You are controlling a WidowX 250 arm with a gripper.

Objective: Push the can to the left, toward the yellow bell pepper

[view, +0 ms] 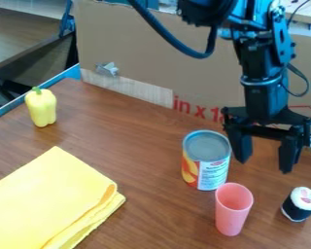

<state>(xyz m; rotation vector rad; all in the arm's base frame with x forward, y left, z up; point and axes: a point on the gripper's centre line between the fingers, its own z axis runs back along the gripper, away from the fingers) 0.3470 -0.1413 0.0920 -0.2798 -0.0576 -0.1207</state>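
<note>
My gripper point(265, 158) hangs at the right of the camera view with its two fingers spread apart and nothing between them. Its left finger is nearest to a metal can point(206, 159) with a fruit label, standing upright; whether they touch I cannot tell. In front of the can stands a pink cup point(233, 209), upright. A small sushi-like roll point(300, 204), dark-sided with a white top, sits to the right of the cup. At the far left a yellow bell pepper point(41, 107) stands on the wooden table point(151, 194). A folded yellow cloth point(51, 202) lies at the lower left.
A cardboard panel point(151, 58) stands along the table's back edge, behind the can and the gripper. A blue edge point(18, 104) borders the table at the left, just beyond the pepper. A black cable point(164, 31) loops down from the arm at the top.
</note>
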